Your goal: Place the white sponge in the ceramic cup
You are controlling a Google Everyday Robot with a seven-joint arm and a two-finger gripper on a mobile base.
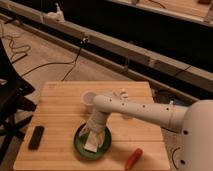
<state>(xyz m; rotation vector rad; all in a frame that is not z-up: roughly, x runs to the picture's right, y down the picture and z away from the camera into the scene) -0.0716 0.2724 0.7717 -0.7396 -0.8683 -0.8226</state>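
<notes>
The table carries everything. The arm comes in from the right of the plate and bends down over it. The gripper hangs over the plate's middle with its jaws spread wide and clamped on nothing. Whether it touches the sponge or stands just above it, I cannot tell. The sponge lies flat on the plate, toward the near side. The cup stands upright behind the plate, near it but apart.

The sponge looks light and soft, so it should squash under a pinch and spring back. A gentle hold across its narrow width, mid-length, seems best. The cup's mouth looks little wider than the sponge, so it may need to go in end-first — and the cup itself may tip or chip if knocked.

The gripper covers the sponge's far edge, and the pale fingers blend into the pale sponge. A small white thing behind the arm cannot be made out.
</notes>
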